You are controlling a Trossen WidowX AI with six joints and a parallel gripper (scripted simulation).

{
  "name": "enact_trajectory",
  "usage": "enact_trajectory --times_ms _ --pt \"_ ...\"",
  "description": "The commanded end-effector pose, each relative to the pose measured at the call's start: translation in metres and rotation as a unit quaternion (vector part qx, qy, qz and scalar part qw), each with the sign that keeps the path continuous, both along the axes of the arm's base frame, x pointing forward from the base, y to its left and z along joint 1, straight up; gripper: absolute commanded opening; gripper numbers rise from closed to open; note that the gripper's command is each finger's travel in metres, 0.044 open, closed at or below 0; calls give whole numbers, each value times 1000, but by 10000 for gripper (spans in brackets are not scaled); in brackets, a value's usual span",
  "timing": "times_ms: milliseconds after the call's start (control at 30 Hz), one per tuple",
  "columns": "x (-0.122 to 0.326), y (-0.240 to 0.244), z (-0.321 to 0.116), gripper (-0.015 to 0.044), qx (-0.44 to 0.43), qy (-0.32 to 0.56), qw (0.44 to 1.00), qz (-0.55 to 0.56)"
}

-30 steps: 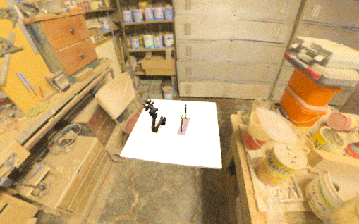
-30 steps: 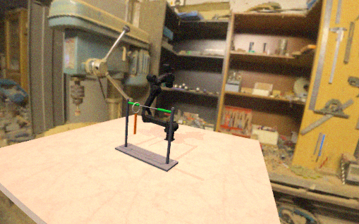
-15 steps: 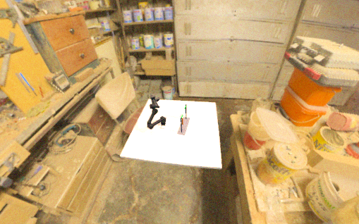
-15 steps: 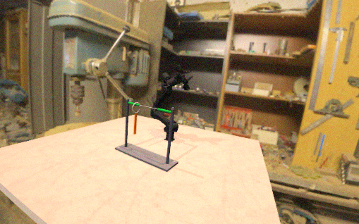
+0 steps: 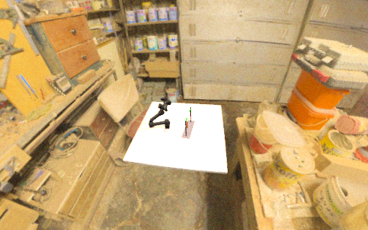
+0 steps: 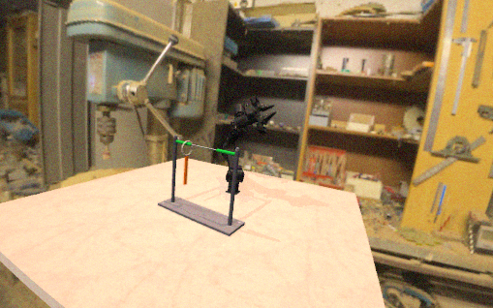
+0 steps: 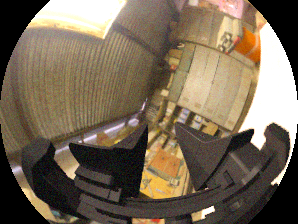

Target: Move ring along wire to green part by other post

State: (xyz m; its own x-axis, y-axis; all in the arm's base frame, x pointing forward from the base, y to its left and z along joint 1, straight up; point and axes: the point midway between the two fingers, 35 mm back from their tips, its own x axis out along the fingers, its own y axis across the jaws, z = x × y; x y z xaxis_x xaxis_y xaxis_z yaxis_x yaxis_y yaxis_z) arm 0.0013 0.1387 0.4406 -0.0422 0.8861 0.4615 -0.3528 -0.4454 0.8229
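Note:
The thin ring [image 6: 186, 155] hangs around the green part [image 6: 179, 141] beside the left post [image 6: 173, 174] in the exterior view. Its orange handle [image 6: 186, 170] [image 5: 186, 123] hangs straight down, clear of the base. The thin grey wire [image 6: 204, 146] runs to the other green part [image 6: 226, 151] at the right post [image 6: 232, 194]. My gripper [image 6: 274, 110] [image 7: 161, 126] is partly open and empty, raised behind the wire frame and higher than it in the exterior view. It is well apart from the ring and handle. The wrist view shows neither ring nor wire.
The posts stand on a flat grey base [image 6: 200, 216] on the white table [image 5: 175, 155]. The arm [image 5: 158, 124] stands to the left of the base in the top view. Shelves, cabinets and buckets surround the table at a distance.

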Motion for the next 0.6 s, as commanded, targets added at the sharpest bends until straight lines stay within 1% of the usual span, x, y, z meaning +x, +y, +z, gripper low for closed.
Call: enact_trajectory --times_ms 0,133,300,433,567 --pt "50 11 -23 160 -20 -34 991 -127" --pt "89 10 -43 160 -45 -66 970 -227" --pt "135 -1 -71 160 -91 -104 928 -345" --pt "170 -17 -96 160 -139 -132 880 -434" --pt "203 -41 -126 160 -199 -157 819 -515"
